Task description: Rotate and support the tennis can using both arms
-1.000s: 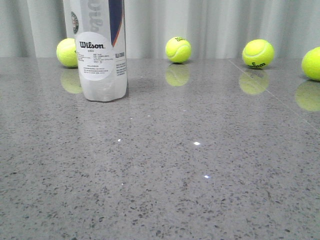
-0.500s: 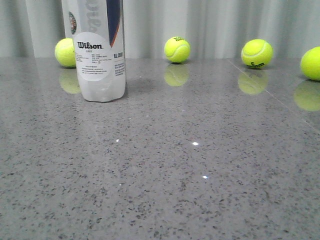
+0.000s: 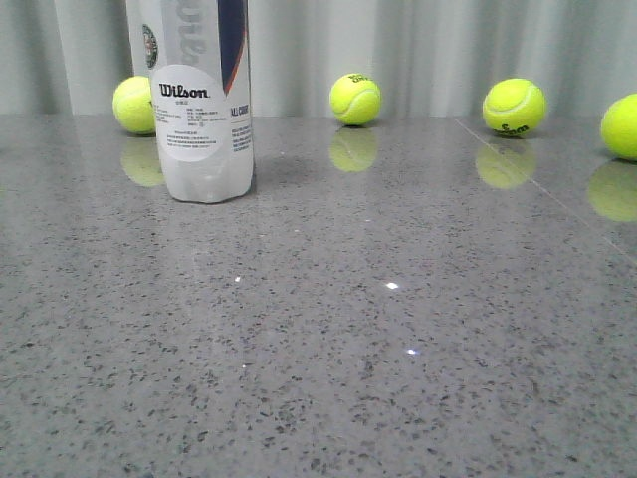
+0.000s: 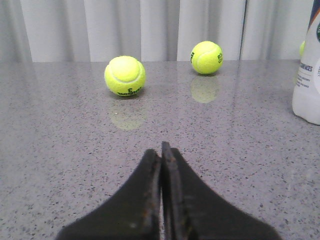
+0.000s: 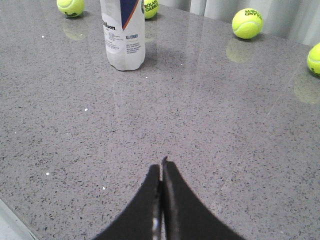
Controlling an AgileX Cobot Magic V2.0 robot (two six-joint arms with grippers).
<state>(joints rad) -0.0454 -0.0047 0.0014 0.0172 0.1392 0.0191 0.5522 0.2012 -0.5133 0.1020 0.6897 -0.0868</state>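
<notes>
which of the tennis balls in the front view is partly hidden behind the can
The leftmost tennis ball: the tennis can covers its right edge. The other three balls, in the middle, to the right and at the right edge, stand clear of the can.

The counter is grey with fine black speckles and a glossy sheen. The tennis can is white and clear with a navy panel, an orange stripe and black Wilson lettering. The tennis balls are yellow-green. Both grippers, left and right, are matte black.
</notes>
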